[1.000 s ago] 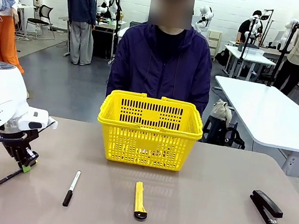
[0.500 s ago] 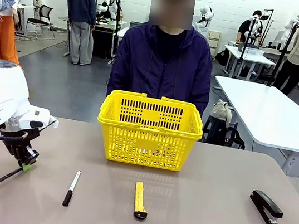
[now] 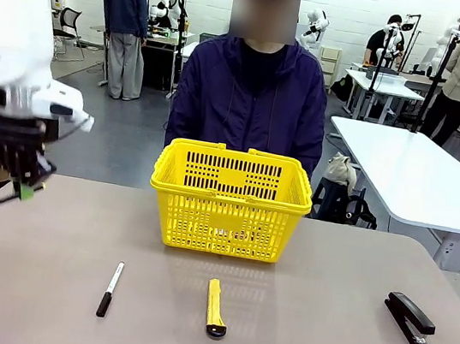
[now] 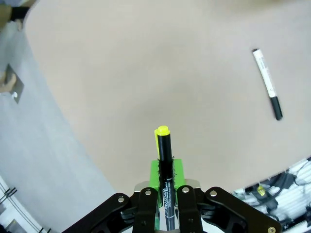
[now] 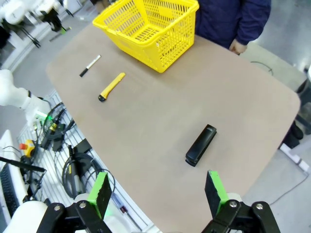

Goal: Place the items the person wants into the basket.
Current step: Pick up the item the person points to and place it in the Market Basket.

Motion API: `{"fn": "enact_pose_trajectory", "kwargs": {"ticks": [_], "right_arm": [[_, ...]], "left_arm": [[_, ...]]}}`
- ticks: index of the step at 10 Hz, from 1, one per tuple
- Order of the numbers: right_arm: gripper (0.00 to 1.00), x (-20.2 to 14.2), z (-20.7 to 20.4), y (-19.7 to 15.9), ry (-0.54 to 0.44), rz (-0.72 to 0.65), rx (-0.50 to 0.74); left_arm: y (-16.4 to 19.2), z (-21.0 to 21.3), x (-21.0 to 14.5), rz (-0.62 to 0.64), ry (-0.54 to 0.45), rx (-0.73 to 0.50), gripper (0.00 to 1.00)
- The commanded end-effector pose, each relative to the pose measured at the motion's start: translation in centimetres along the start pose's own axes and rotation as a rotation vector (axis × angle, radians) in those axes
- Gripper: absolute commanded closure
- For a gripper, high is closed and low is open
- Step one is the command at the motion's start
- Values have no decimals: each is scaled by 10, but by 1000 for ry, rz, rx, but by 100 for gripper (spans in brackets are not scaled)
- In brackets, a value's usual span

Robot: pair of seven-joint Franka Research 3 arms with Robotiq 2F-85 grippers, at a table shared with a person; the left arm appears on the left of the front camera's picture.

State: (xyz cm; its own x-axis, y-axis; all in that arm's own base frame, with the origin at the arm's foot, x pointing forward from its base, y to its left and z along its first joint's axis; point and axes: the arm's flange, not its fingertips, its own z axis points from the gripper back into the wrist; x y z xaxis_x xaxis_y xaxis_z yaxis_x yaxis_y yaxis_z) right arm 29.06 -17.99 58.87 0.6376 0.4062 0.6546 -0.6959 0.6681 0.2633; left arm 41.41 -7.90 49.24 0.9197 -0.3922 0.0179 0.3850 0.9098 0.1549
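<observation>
You have the pen [image 4: 164, 141] pinched in the left gripper [image 3: 27, 187], above the table's left side and well apart from the basket [image 3: 230, 202] at far centre. The utility knife [image 3: 215, 306] lies near it, not yet picked up. The right gripper [image 5: 158, 191] is spread and empty.

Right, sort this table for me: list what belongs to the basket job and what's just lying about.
Part of the job:
- basket
- pen with yellow ends, gripped in the left fingers, off the table
- yellow knife, lying on the table on the robot's side of the basket
- person behind the basket

Just lying about:
- white marker with black cap
- black stapler
</observation>
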Motion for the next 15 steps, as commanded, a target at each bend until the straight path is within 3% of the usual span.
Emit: {"fn": "enact_pose_trajectory", "kwargs": {"ticks": [1,4,6,7,13,14,15], "right_arm": [[0,0,0,-1,-24,14,16],[0,0,0,-1,-24,14,16],[0,0,0,-1,-24,14,16],[0,0,0,-1,-24,14,16],[0,0,0,-1,-24,14,16],[0,0,0,-1,-24,14,16],[0,0,0,-1,-24,14,16]], "left_arm": [[-9,43,8,31,-29,-22,92],[-20,93,-8,40,-105,-51,92],[-14,89,-15,70,-129,-88,92],[-17,101,-6,15,-108,-41,92],[-17,101,-6,15,-108,-41,92],[-18,99,-7,22,-108,-55,88],[-55,115,7,-116,-122,42,88]]}}
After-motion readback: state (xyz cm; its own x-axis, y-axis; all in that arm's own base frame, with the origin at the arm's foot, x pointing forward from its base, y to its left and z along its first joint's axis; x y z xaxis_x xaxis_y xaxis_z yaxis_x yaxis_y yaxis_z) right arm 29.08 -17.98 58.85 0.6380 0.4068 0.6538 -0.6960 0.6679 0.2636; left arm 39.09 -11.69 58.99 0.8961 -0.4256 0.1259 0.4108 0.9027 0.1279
